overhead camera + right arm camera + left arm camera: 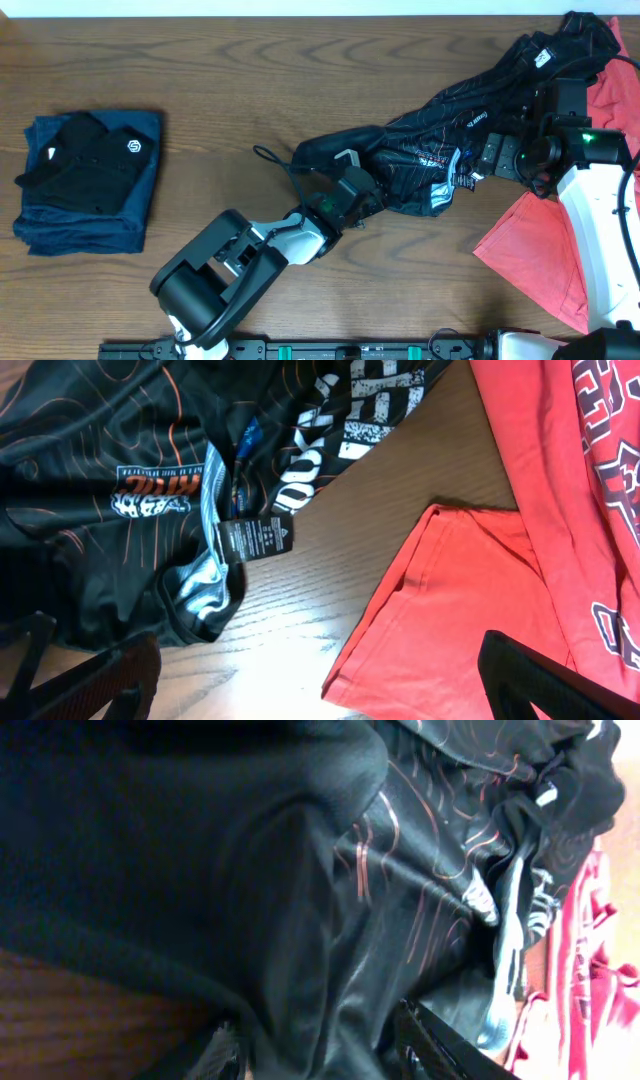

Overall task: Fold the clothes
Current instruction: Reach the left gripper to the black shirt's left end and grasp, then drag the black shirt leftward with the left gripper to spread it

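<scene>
A black sports shirt (430,130) with thin wavy lines lies crumpled in a long diagonal heap from the table's middle to the back right corner. My left gripper (350,178) is at the heap's lower left end. The left wrist view shows the black shirt (300,890) bunched between the fingers (430,1045), and the left gripper (315,1045) is not yet shut on it. My right gripper (478,160) hovers open beside the shirt's middle. In the right wrist view the right gripper (320,675) has only bare wood and the corner of a coral-red T-shirt (470,590) between its fingers.
A folded stack of dark blue and black garments (90,180) sits at the left of the wooden table (300,60). A coral-red T-shirt (540,250) spreads along the right edge under the right arm, with more red cloth (612,85) behind it.
</scene>
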Available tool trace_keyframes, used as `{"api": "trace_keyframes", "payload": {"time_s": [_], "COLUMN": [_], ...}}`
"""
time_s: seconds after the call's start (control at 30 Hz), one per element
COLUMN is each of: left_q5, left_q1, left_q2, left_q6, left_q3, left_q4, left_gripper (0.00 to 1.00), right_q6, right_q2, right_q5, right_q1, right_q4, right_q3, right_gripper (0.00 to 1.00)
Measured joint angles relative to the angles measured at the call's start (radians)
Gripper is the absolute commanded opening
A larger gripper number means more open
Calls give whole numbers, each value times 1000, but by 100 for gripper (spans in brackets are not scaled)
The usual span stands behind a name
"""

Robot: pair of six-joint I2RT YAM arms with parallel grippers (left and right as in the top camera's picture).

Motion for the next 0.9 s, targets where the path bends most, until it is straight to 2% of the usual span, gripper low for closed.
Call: {"api": "trace_keyframes", "payload": {"time_s": [0.03, 0.1, 0.17, 0.2, 0.23, 0.43, 0.57, 0.63, 0.77, 0.9], "left_q5": [-2, -6, -12, -14, -17, -16, -7, 0, -28, -59], "left_q1": [-2, -5, -5, -5, -5, -3, 24, 63, 231, 511], "left_q2": [6, 16, 23, 28, 34, 35, -11, -57, -158, -261], "left_q6": [-7, -18, -34, -39, -37, 51, 141, 223, 396, 527], "left_q3": [2, 6, 7, 6, 4, 10, 25, 24, 10, 11], "left_q4": [10, 23, 28, 27, 27, -19, -158, -272, -476, -502], "left_gripper": [48, 36, 20, 9, 6, 6, 6, 6, 6, 6], "right_q6": [0, 0, 0, 0, 0, 0, 0, 0, 0, 0], "right_q2": [-1, -3, -4, -4, -4, -4, -4, -4, -4, -4], "right_q5": [0, 0, 0, 0, 0, 0, 1, 2, 11, 15], "right_q1": [0, 0, 0, 0, 0, 0, 0, 0, 0, 0], "right_q4": [0, 0, -1, -1, -1, -5, -10, -12, -17, -23], "right_q3": [0, 0, 0, 0, 0, 0, 0, 0, 0, 0], "right_gripper": [99, 99, 99, 99, 99, 99, 99, 99, 99, 99]}}
